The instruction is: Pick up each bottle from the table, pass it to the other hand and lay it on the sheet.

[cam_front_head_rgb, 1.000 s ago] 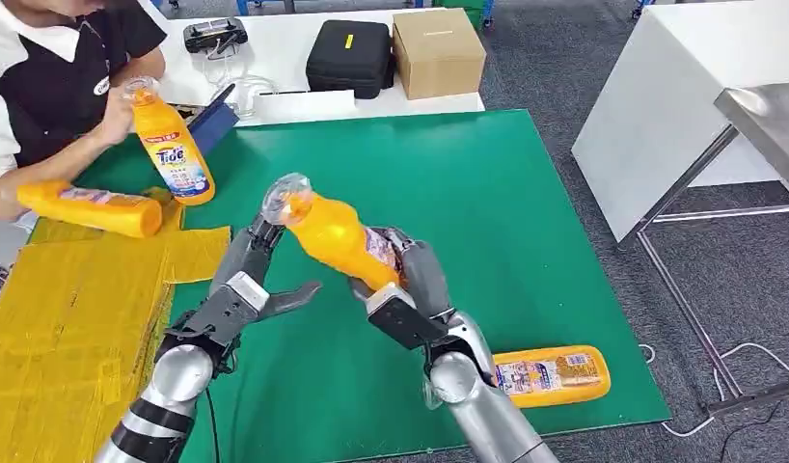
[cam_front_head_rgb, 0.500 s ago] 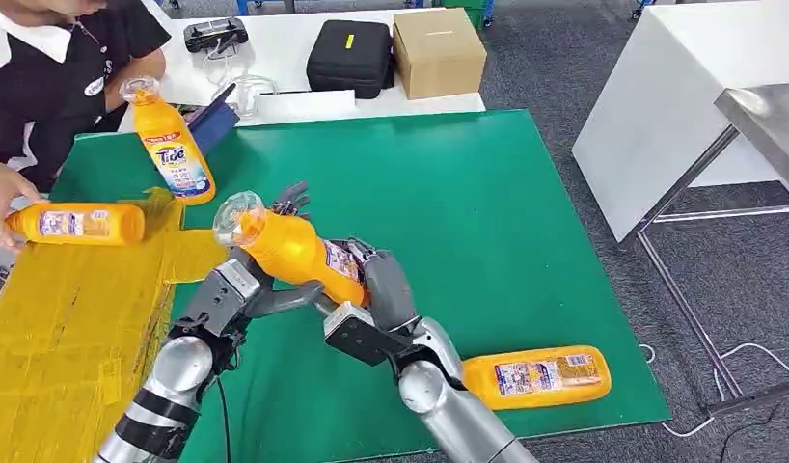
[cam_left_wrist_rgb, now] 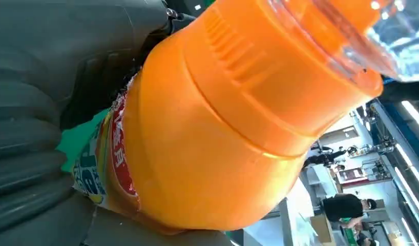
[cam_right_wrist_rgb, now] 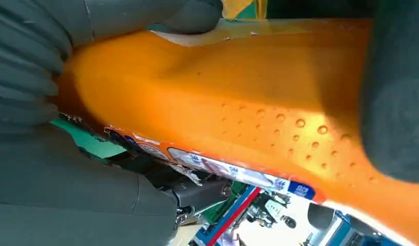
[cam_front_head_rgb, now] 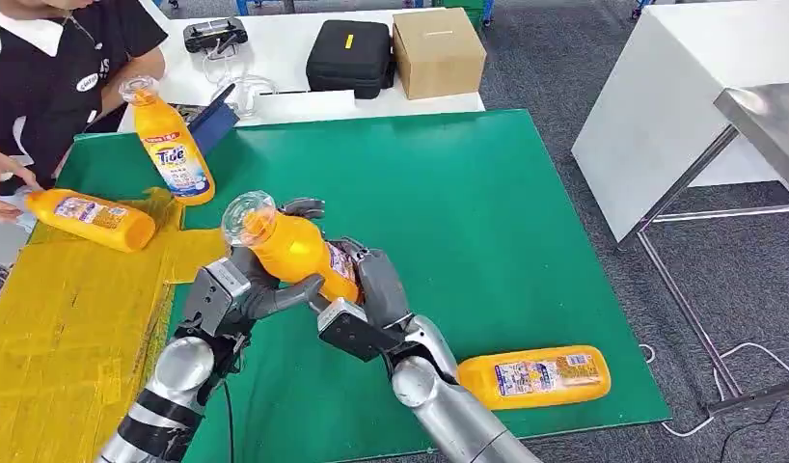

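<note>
An orange bottle (cam_front_head_rgb: 299,249) with a clear cap is held tilted above the green mat (cam_front_head_rgb: 468,193), cap toward the sheet. My right hand (cam_front_head_rgb: 369,294) grips its labelled lower body. My left hand (cam_front_head_rgb: 238,287) wraps its upper body, thumb under it and fingers (cam_front_head_rgb: 301,205) behind it. The left wrist view has the bottle (cam_left_wrist_rgb: 207,143) against the left hand (cam_left_wrist_rgb: 38,128). In the right wrist view the right hand (cam_right_wrist_rgb: 43,195) closes round the bottle (cam_right_wrist_rgb: 223,102). A second bottle (cam_front_head_rgb: 535,376) lies on the mat near my right arm. The yellow sheet (cam_front_head_rgb: 72,338) bears a third lying bottle (cam_front_head_rgb: 92,218).
A Tide bottle (cam_front_head_rgb: 174,154) stands at the mat's far left corner. A person sits at the far left, one hand (cam_front_head_rgb: 0,188) by the bottle on the sheet. A black case (cam_front_head_rgb: 349,56) and a cardboard box (cam_front_head_rgb: 437,50) sit on the white table behind.
My right hand has carried the bottle left and lower, and my left hand has closed around its upper part. The person has set a bottle down on the sheet and shifted it.
</note>
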